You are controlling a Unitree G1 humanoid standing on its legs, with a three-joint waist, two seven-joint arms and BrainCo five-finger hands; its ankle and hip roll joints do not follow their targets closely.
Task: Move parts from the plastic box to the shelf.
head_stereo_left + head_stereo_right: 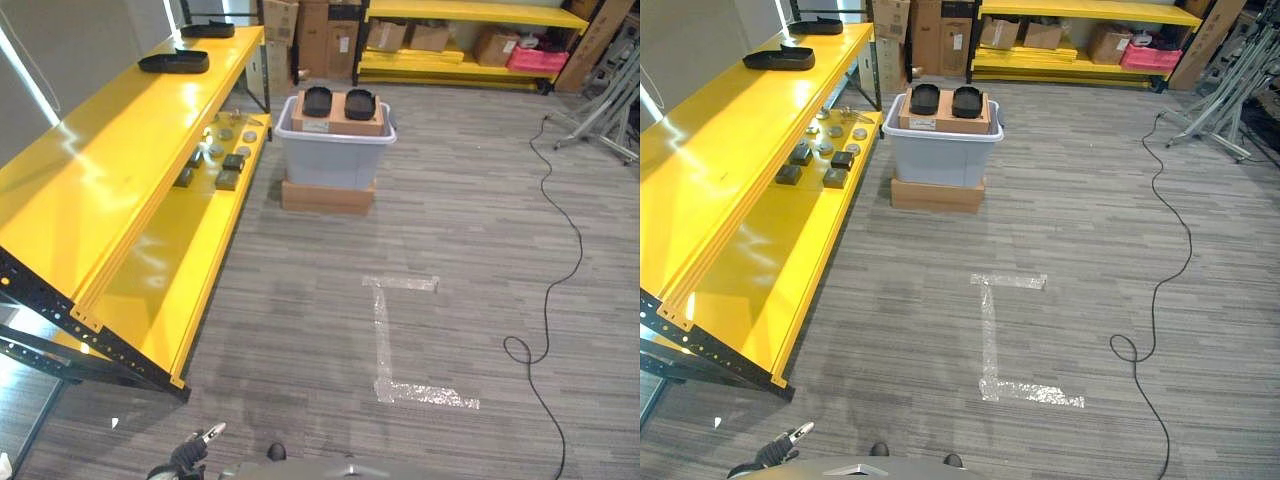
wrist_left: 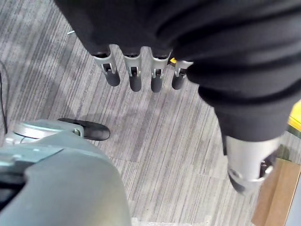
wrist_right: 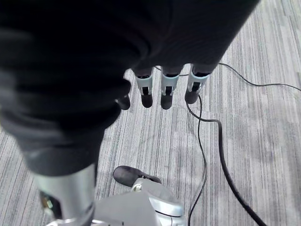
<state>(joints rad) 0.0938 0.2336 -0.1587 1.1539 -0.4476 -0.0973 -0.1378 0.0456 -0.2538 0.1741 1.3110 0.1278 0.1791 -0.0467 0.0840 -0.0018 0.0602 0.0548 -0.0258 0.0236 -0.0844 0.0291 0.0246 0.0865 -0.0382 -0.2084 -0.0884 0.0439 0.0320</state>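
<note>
Far left: long yellow shelf (image 1: 120, 150) on a dark frame, running away along the wall. On its top level, two black trays (image 1: 174, 63), one beyond the other. On the lower level, a cluster of small parts (image 1: 222, 158), round grey pieces and dark blocks, lying near the far end.

Low at the left edge of the head views: left hand (image 1: 200, 442), hanging over the grey carpet floor (image 1: 450, 250), fingers (image 2: 135, 75) straight and relaxed, holding nothing.

Centre, just beside the shelf's far end: grey plastic box (image 1: 335, 150) resting on a flat cardboard carton (image 1: 328, 196). Across the box's top, a brown cardboard piece bearing two black parts (image 1: 339, 102) side by side.

Nearer, in mid-floor: strips of pale tape (image 1: 395, 335) forming a bracket shape.

Right wrist view: right hand (image 3: 162, 89) hanging above the carpet, fingers straight, empty.

Far back and right: second yellow shelf (image 1: 470, 40) stocked with cartons.
</note>
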